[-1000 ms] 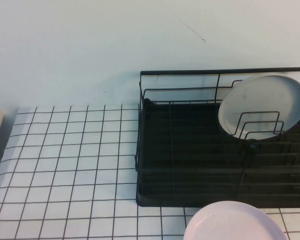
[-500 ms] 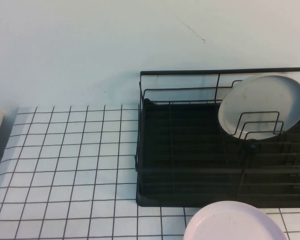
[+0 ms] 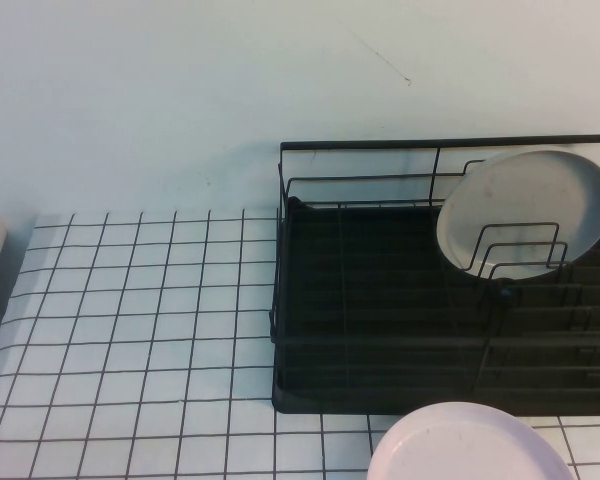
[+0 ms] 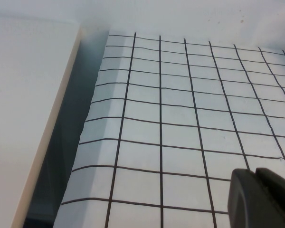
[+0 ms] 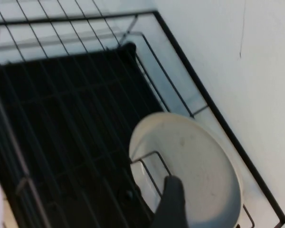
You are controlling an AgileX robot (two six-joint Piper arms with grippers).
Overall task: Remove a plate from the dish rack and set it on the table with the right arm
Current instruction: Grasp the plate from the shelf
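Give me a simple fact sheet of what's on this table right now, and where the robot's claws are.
plate: pale grey-blue, propped upright in the rack's far right corner, behind wire dividers
dish rack: black wire, otherwise holding nothing visible
second plate: pinkish-white, near edge, in front of the rack
table: white with black grid lines
left claw: above the gridded table, away from the rack
right claw: above the rack, near the grey-blue plate, not gripping it

The plate (image 3: 525, 212) looks matt and smooth — glazed ceramic or plastic, hard to tell. The dish rack (image 3: 380, 300) is thin black wire over a ribbed, dull tray. The table (image 3: 140, 330) is smooth — matt white, black-lined.

The rig says name each gripper: left gripper (image 4: 261, 199) is dark matt plastic above the table; right gripper (image 5: 171, 202) likewise, above the plate.
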